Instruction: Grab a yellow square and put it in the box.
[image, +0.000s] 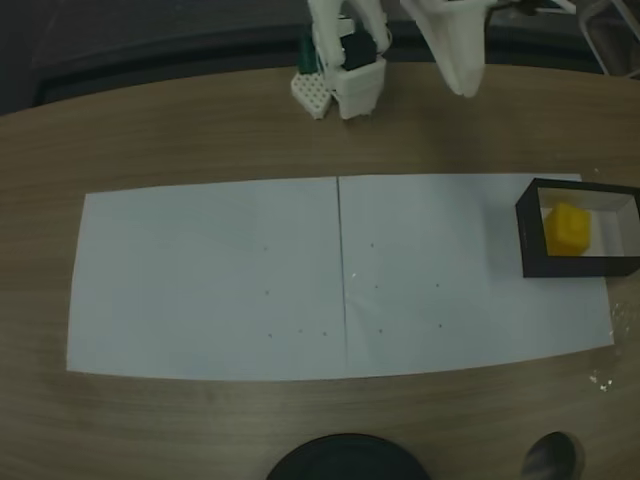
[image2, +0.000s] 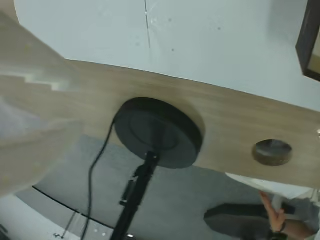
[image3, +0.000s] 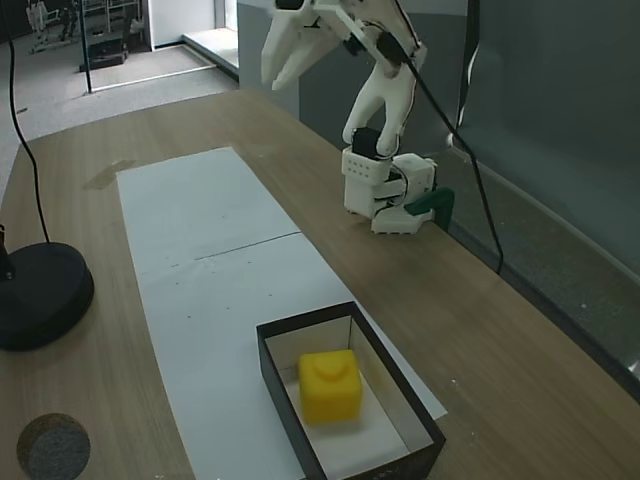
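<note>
- The wooden table (image3: 500, 330) holds white paper (image: 220, 280).
- The yellow square (image3: 330, 385) sits inside the box (image3: 300, 450) at the paper's end.
- The gripper (image3: 290, 55) hangs high, fingers apart, holding nothing.

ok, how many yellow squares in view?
1. The yellow square sits inside the box, at the right end of the paper in a fixed view. None seen elsewhere.

White arm folded back above its base (image3: 385, 195), raised clear of the table; gripper (image3: 287, 62) held high, fingers slightly parted, holding nothing.
</note>
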